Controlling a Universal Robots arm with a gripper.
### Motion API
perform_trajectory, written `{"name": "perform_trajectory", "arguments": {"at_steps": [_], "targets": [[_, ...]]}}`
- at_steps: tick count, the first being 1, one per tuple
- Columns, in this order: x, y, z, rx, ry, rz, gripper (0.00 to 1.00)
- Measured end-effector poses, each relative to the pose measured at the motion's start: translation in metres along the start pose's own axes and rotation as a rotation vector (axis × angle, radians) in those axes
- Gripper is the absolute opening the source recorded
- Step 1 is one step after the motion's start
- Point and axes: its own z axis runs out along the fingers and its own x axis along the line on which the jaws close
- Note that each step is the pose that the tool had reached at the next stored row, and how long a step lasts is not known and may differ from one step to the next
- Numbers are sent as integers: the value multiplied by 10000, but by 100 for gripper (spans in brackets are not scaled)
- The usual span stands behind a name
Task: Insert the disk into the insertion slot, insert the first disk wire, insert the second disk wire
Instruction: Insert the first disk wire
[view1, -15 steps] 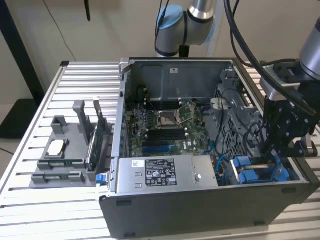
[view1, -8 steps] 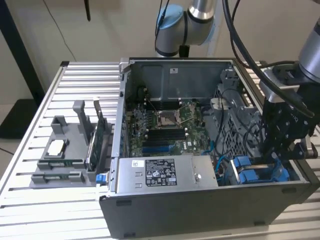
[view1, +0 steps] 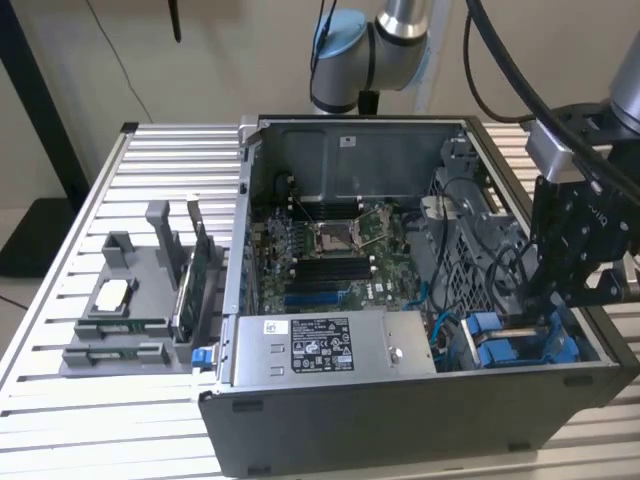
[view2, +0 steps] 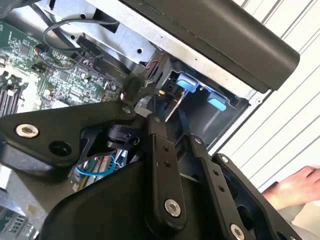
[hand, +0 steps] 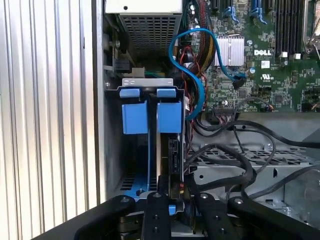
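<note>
The disk (hand: 165, 160) stands on edge in the insertion slot of the grey drive cage (hand: 112, 150), just behind two blue carrier handles (hand: 169, 117). My gripper (hand: 175, 192) is right over it, its black fingers (hand: 152, 215) shut on the disk's near end. In the exterior view the gripper (view1: 540, 318) hangs low over the blue carriers (view1: 500, 345) at the case's front right corner. In the second wrist view the gripper (view2: 175, 129) points down toward two blue tabs (view2: 185, 82). A blue cable (hand: 187, 70) and black cables (hand: 235, 160) lie loose beside the cage.
The open computer case (view1: 400, 420) rests on a slatted metal table (view1: 150, 150), with the motherboard (view1: 330, 250) and power supply (view1: 320, 345) inside. A grey parts holder (view1: 130, 300) sits at the exterior view's left. A person's hand (view2: 295, 190) rests on the table outside the case.
</note>
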Motion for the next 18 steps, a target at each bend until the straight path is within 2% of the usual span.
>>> {"name": "perform_trajectory", "arguments": {"at_steps": [6,8,15,18], "targets": [[-3,2,-170,0,-1,2,27],[-3,2,-202,0,2,3,27],[-4,-4,-206,0,6,2,27],[-6,-50,-206,-23,8,3,27]]}}
